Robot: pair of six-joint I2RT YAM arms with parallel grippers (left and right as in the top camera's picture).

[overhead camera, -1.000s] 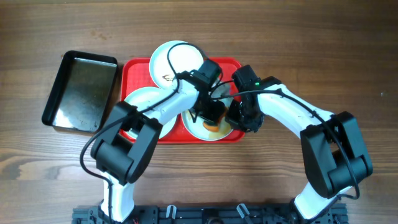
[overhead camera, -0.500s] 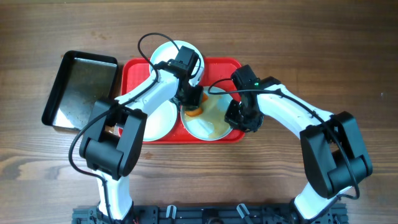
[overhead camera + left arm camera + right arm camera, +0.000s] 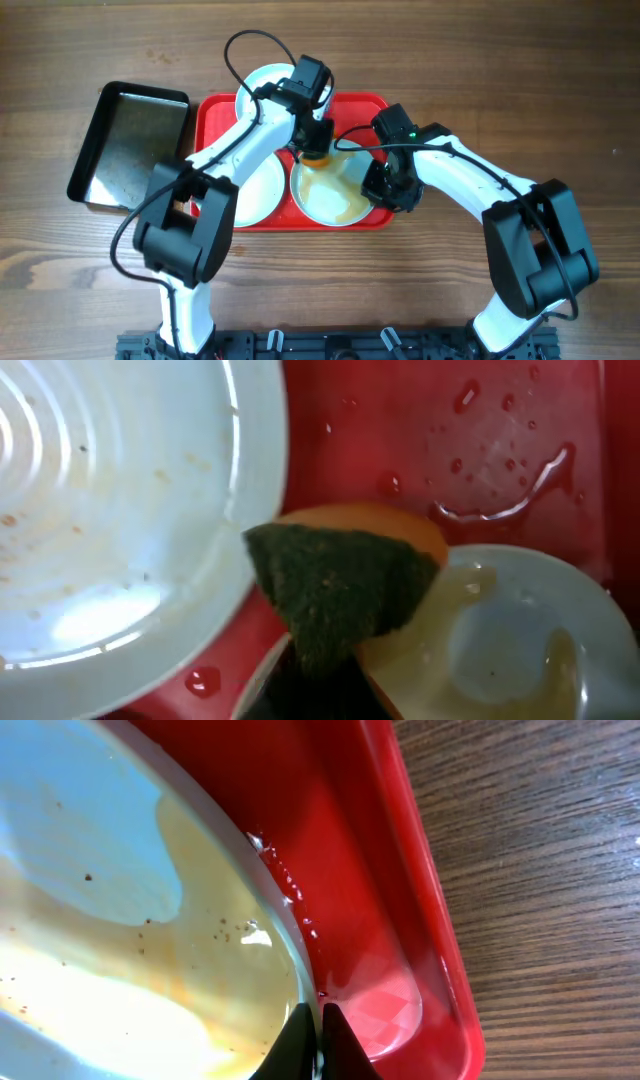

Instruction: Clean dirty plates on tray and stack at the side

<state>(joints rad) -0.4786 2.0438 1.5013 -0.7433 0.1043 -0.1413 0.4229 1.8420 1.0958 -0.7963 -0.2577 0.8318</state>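
Nearest the robot, the right pincer (image 3: 321, 1025) is closed tight on the rim of the smeared plate (image 3: 325, 198), which sits at the tray's near right corner. It has not shifted over the last second. That plate carries a yellowish wet film and a few dark specks.

What has changed is the left arm. A second ago its sponge (image 3: 340, 590), orange with a dark green scouring face, sat in the middle of this plate. It has since been drawn away to the plate's far edge. The left pincer (image 3: 312, 142) holds it, narrowed around it. Whether the sponge touches the rim or hangs just above it is hard to tell from the left wrist view.

This looks like the end of one wiping stroke. The film and specks suggest the plate needs more passes before stacking.

Beside it, the left plate (image 3: 262, 190) lies partly under the arm. Beyond it, the far plate (image 3: 100, 510) shows faint brown smudges and looks unwiped. The red tray (image 3: 450, 460) is beaded with water. The black pan (image 3: 130, 145) rests on the counter (image 3: 540, 870) to the left.
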